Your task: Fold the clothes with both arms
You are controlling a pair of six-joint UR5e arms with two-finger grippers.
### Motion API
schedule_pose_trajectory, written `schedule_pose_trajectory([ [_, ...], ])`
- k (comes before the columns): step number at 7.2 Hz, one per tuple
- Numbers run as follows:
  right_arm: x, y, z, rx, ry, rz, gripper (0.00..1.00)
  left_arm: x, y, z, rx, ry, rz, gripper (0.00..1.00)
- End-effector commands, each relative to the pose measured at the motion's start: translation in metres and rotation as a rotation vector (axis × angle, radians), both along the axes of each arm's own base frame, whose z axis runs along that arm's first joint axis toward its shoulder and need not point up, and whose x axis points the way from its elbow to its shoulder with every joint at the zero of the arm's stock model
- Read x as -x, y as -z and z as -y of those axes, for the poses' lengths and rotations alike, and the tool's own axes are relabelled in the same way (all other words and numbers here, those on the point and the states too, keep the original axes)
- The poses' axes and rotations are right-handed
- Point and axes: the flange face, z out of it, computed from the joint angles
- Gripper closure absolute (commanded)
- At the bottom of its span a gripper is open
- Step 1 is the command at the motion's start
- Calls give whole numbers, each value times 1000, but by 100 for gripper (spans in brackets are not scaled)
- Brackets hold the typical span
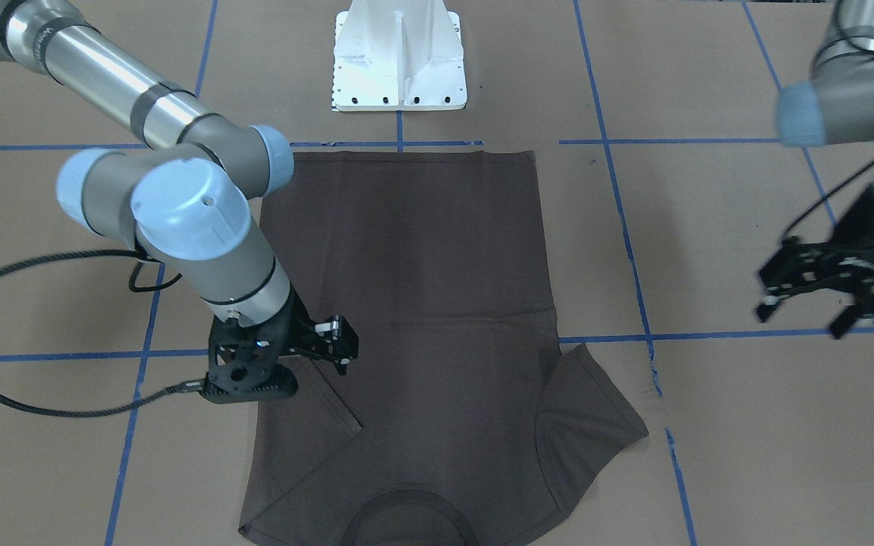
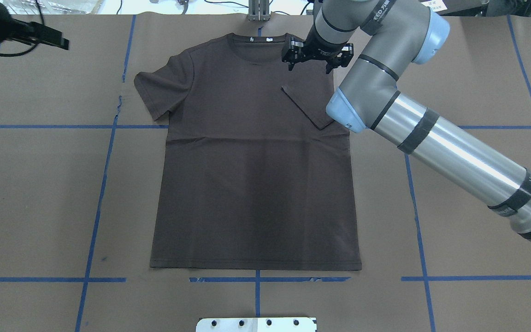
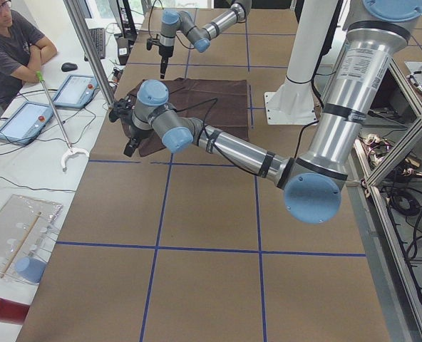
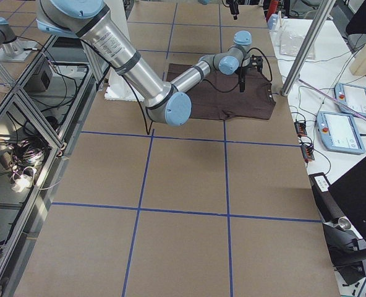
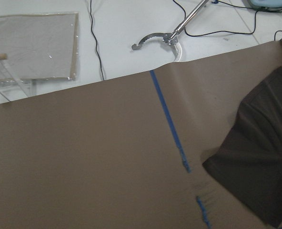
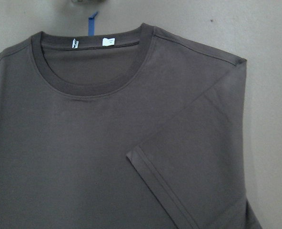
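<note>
**One sleeve folded in, most of the fold not yet done**

T-shirt lies flat, front up, on the paper-covered table. Collar points away from the robot; hem is nearest its base. Body panel is smooth, with one faint crease across the chest.

Right-side sleeve is turned in over the chest, its cuff edge running diagonally across the front. The right wrist view shows it lying flat with a clean edge. Left-side sleeve is spread out on the table, not folded.

Right gripper hangs over the shoulder just beside the collar. Its fingers are spread and no cloth is between them. It does not touch the fabric.

Left gripper is well off the shirt, out past the left-side sleeve. Its fingers are apart and it holds nothing. Its wrist camera sees bare table, the sleeve's tip and the white bench beyond.

Judgement: early stage, the first step of several done. What is left is the left-side sleeve, possibly the side panels, then bringing hem and collar together. That last fold likely needs both arms, as the shirt is wide and the knit is thin and limp.
</note>
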Motion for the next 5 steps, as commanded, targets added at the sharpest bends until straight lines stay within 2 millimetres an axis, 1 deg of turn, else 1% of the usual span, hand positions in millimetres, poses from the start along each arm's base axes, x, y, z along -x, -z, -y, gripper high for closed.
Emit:
schedule_pose_trajectory([
  [1, -65, -12, -21, 62, 13, 26, 0, -122, 21, -14, 88, 120, -57, 0],
  [2, -70, -14, -19, 60, 24, 32, 0, -146, -4, -2, 89, 175, -65, 0],
  [3, -69, -15, -18, 60, 23, 29, 0, -162, -25, 17, 87, 203, -45, 0],
  [4, -69, -13, -17, 57, 21, 29, 0, -190, -34, 30, 78, 238, 0, 0],
  [5, -68, -15, -17, 60, 18, 26, 0, -213, -42, 31, 78, 243, 30, 2],
])
